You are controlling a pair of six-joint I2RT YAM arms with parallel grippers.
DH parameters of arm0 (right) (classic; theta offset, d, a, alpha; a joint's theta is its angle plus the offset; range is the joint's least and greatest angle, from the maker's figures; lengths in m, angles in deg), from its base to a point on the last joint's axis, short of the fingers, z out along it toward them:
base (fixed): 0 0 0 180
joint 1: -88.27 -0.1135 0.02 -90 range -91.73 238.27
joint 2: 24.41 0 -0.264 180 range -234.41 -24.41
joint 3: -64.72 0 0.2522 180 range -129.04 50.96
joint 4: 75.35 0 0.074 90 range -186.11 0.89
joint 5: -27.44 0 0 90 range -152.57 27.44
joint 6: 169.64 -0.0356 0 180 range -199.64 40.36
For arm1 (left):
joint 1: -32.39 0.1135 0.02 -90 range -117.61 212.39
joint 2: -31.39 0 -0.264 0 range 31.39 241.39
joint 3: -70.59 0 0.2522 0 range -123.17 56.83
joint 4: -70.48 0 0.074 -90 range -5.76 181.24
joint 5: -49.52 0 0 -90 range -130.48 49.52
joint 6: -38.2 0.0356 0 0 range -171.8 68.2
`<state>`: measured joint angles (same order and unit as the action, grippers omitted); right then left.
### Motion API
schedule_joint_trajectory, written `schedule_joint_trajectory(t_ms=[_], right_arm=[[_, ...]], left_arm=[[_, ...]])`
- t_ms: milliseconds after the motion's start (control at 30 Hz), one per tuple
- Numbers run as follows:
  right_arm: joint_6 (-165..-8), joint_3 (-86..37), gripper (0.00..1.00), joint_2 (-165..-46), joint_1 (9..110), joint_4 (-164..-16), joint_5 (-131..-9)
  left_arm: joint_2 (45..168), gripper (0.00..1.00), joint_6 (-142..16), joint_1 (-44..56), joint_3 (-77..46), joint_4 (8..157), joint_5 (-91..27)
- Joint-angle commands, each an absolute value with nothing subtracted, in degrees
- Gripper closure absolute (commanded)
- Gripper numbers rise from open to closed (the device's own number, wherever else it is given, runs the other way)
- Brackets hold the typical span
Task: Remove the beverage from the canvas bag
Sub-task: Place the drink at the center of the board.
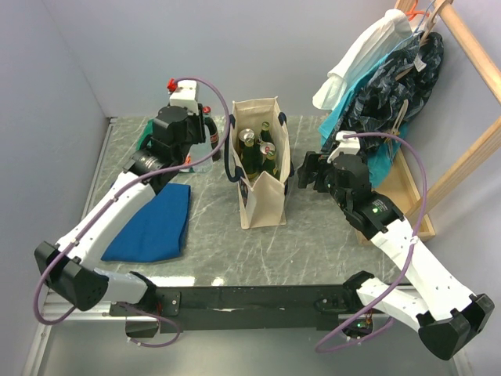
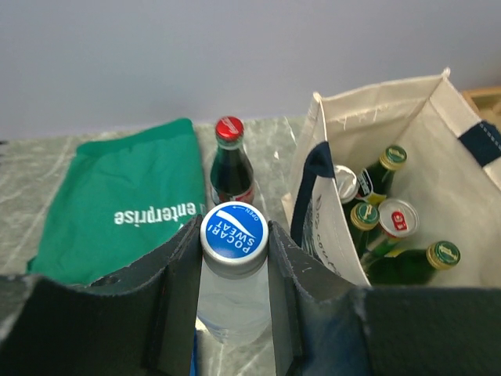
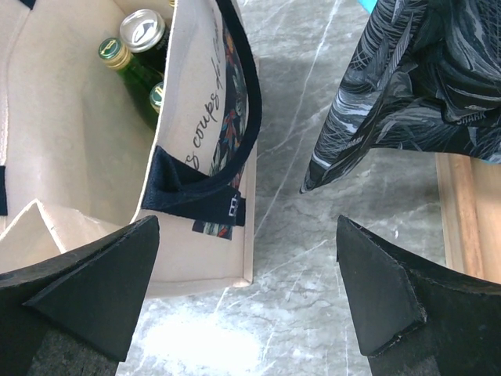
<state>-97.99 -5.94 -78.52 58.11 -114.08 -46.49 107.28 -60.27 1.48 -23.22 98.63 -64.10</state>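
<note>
The cream canvas bag (image 1: 262,200) stands upright mid-table with navy handles; several green bottles (image 2: 391,159) and cans (image 2: 397,217) show inside it. Left of the bag, my left gripper (image 2: 235,244) is shut on a clear beverage bottle with a blue "Pocari Sweat" cap (image 2: 233,227), held outside the bag over the table. In the top view that gripper (image 1: 205,139) hides only part of the bottle. My right gripper (image 1: 301,174) hangs open and empty just right of the bag's wall (image 3: 203,235), with bare table between its fingers (image 3: 102,290).
A red-capped cola bottle (image 2: 230,166) stands on the table just beyond the held one, beside a folded green cloth (image 2: 117,204). A blue cloth (image 1: 153,223) lies front left. Garments (image 1: 391,70) hang on a wooden rack at the right; a dark patterned one (image 3: 423,86) hangs near the right gripper.
</note>
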Motion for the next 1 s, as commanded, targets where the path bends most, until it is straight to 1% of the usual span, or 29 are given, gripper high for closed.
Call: schedule_joint_trajectory(t_ms=[0, 200, 333, 967], right_arm=[[-97.3, -5.64, 0.0, -78.64, 58.03, -112.84, -44.81], [-97.04, -5.99, 0.0, -79.17, 58.29, -112.92, -44.81], [-96.95, -6.25, 0.0, -78.73, 58.73, -113.45, -43.85], [-96.07, -7.13, 0.0, -78.81, 60.23, -113.54, -43.4]], left_arm=[[106.88, 0.99, -63.05, 3.82, -24.74, 87.41, -56.93], [109.25, 0.99, -63.84, 5.5, -23.07, 84.6, -53.84], [110.48, 0.99, -63.32, 5.76, -20.87, 79.5, -52.61], [122.96, 0.99, -57.78, 6.03, -21.57, 66.33, -47.43]])
